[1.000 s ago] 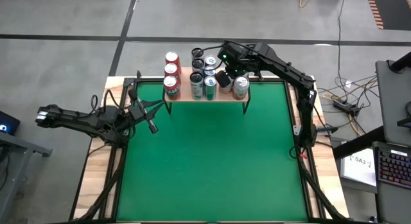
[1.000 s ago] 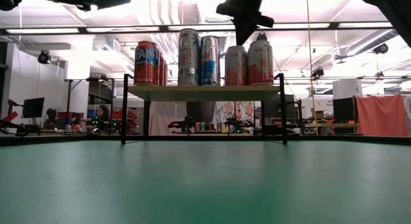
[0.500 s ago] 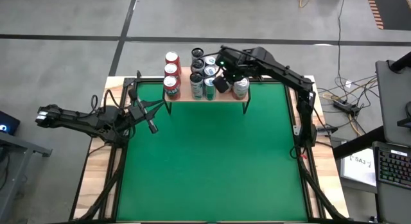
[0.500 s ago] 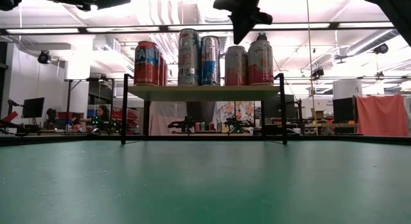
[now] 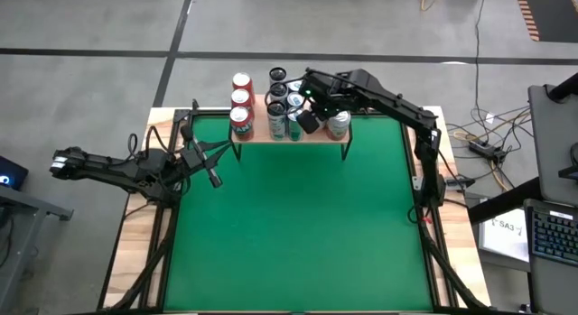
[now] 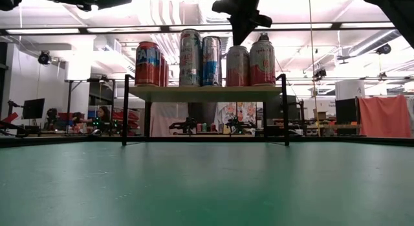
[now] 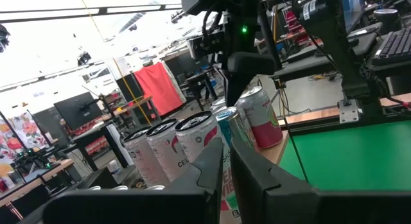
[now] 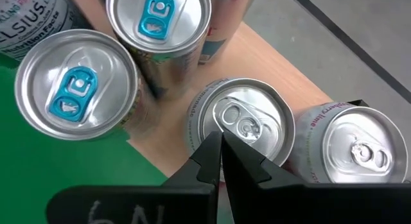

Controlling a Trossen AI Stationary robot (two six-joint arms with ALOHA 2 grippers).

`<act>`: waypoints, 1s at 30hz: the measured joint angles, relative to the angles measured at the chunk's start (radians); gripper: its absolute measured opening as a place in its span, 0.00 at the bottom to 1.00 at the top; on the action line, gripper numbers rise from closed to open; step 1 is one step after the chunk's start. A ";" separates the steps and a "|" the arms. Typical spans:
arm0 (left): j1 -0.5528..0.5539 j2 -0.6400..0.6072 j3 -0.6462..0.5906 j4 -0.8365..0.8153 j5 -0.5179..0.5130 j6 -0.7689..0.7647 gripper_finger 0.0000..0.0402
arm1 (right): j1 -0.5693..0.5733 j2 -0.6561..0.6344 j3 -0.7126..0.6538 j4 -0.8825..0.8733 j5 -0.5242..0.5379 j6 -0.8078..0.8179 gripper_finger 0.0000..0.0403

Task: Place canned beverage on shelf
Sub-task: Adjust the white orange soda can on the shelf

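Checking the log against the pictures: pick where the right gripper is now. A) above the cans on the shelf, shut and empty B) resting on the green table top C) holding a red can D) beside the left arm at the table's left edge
A: the right gripper hangs shut and empty over the cans on the shelf.

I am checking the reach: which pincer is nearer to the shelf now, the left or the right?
The right. The right pincer hangs shut just above the cans on the shelf. The left pincer waits shut off the shelf's left end, high over the table's left edge.
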 joint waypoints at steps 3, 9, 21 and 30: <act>0.000 0.000 0.000 0.000 0.000 0.000 0.03 | 0.004 -0.001 0.000 0.000 -0.001 0.000 0.02; 0.000 0.000 0.000 0.000 0.000 0.000 0.03 | 0.012 -0.002 0.000 0.001 -0.020 0.004 0.02; 0.000 0.000 0.000 0.000 0.000 0.000 0.03 | 0.030 -0.002 0.000 0.003 -0.028 0.039 0.02; 0.000 0.000 0.000 0.000 0.000 0.000 0.03 | 0.034 -0.004 0.000 0.000 -0.056 0.077 0.02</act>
